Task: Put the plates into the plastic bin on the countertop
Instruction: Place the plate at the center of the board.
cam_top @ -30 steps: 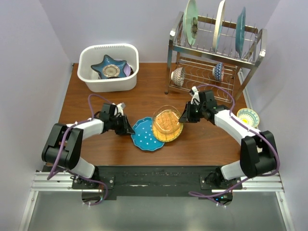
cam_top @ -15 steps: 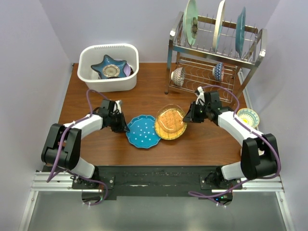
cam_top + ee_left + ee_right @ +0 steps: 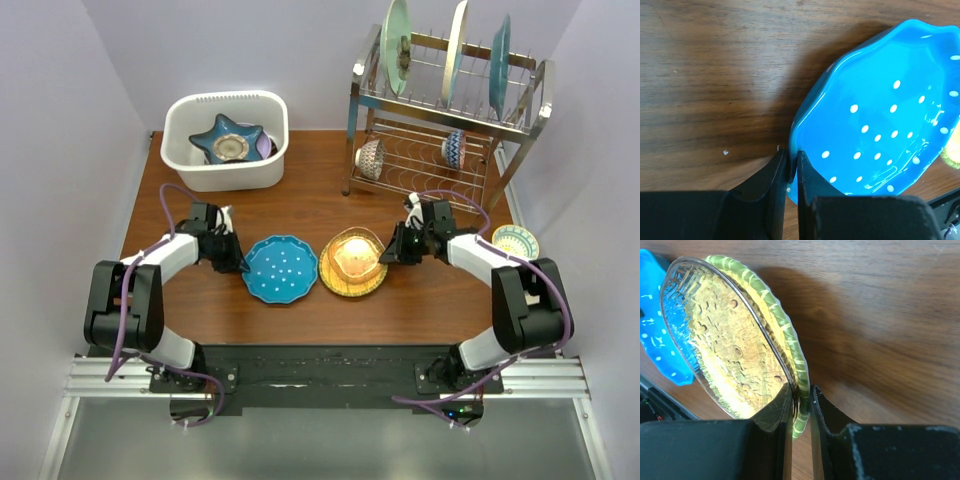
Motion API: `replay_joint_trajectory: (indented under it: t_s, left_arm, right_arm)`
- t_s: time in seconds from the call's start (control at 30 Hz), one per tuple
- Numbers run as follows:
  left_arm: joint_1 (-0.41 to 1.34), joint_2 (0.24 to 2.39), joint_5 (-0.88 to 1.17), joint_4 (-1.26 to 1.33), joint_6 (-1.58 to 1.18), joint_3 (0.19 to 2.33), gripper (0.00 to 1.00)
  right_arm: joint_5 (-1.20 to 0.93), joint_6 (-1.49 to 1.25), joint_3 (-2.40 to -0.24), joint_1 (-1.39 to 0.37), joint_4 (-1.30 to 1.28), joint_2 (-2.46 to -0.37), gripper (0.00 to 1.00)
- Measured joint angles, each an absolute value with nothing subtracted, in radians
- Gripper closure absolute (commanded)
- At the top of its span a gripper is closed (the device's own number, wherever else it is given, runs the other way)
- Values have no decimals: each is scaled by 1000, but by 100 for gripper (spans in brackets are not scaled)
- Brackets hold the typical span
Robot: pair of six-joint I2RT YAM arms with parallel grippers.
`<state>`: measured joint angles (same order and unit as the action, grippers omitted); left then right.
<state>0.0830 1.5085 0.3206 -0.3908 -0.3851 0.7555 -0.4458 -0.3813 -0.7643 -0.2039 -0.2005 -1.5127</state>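
Left gripper (image 3: 791, 167): jaws nearly closed, pinching the rim of the blue dotted plate (image 3: 281, 269), which lies left of centre on the countertop (image 3: 300, 210). Right gripper (image 3: 801, 400): likewise pinching the rim of the amber plate (image 3: 352, 262), just beside it. Both forearms reach low and inward. The plastic bin (image 3: 230, 178) sits at the back-left corner; contents beneath its star-shaped plate (image 3: 215, 135) are unclear.

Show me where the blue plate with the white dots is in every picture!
Top view: the blue dotted plate is left of the middle of the countertop, beside the amber plate.
Left wrist view: it fills the right side, its rim pinched by the left gripper.
Right wrist view: only a blue piece shows at the left edge.
Shared landmark: the amber plate, next to it in all three.
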Motion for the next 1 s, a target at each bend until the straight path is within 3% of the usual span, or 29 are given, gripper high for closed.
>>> replay_joint_trajectory:
  t_s: [0.13, 0.27, 0.43, 1.0]
  left_arm:
    - [78, 1509, 321, -394, -374, 756, 100]
    - [78, 1508, 317, -409, -362, 765, 100]
    - [76, 1499, 303, -440, -333, 790, 100]
    - [63, 1441, 297, -483, -319, 859, 100]
  right_arm:
    - [-445, -389, -764, -202, -191, -1548, 86]
    - [-438, -396, -765, -202, -192, -1570, 55]
    - [-408, -397, -772, -203, -208, -1581, 34]
    - [-337, -387, -780, -206, -247, -1523, 10]
